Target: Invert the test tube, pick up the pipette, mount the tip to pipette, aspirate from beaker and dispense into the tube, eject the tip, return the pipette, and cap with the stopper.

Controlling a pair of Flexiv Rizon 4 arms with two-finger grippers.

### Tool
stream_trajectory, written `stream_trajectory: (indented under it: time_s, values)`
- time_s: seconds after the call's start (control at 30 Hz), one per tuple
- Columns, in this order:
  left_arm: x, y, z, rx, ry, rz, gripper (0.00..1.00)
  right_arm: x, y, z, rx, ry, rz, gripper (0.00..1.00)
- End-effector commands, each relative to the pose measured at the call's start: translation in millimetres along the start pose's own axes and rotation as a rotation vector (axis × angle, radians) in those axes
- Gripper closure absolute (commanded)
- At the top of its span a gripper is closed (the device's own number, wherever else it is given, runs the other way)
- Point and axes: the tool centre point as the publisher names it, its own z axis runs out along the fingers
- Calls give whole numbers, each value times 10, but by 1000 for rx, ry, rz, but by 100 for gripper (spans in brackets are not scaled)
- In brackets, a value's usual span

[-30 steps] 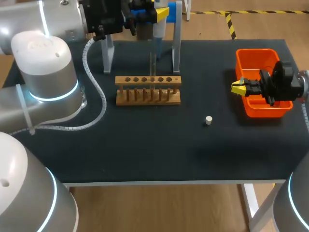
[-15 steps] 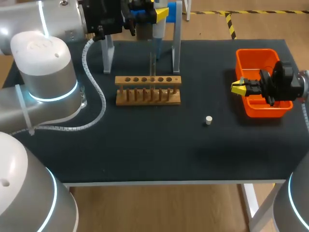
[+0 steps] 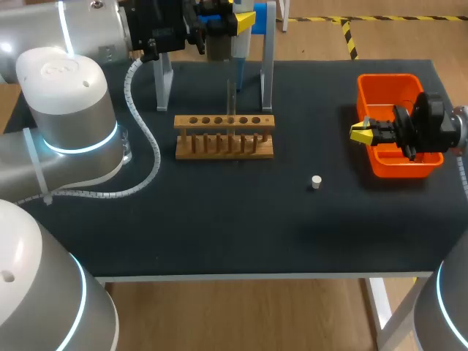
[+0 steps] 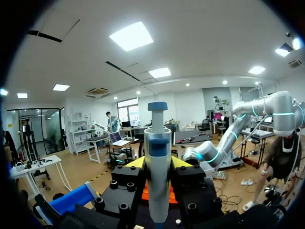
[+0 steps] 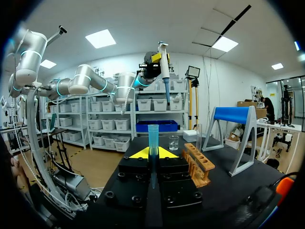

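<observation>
While left tool point(image 4: 157, 163) holds one pipette point(image 4: 157, 138), right tool point(image 5: 152, 152) one tip point(image 5: 152, 135), one stopper point(image 3: 316, 181) lies on the table

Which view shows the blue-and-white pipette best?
The right wrist view: the blue-and-white pipette shows whole, long tip included, held up by the left gripper. The left wrist view shows only its upper body, close up between the fingers. The head view catches part of it at the table's far edge.

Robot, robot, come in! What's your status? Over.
Left gripper shut on pipette, held high near the rack. Right gripper shut on tip, by the orange bin. Stopper loose on the table. No blocker seen.
</observation>
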Motion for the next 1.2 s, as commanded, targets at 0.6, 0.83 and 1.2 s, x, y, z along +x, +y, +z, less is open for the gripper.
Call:
stream_trajectory:
  time_s: [0.6, 0.83, 1.2]
  values:
    - [1, -5, -12, -1, 3, 0, 100, -20, 58, 532, 32, 14, -26, 100]
    - [1, -5, -12, -1, 3, 0, 100, -116, 61, 784, 22, 19, -26, 100]
    - [1, -5, -12, -1, 3, 0, 100, -285, 108, 1246, -6, 30, -37, 100]
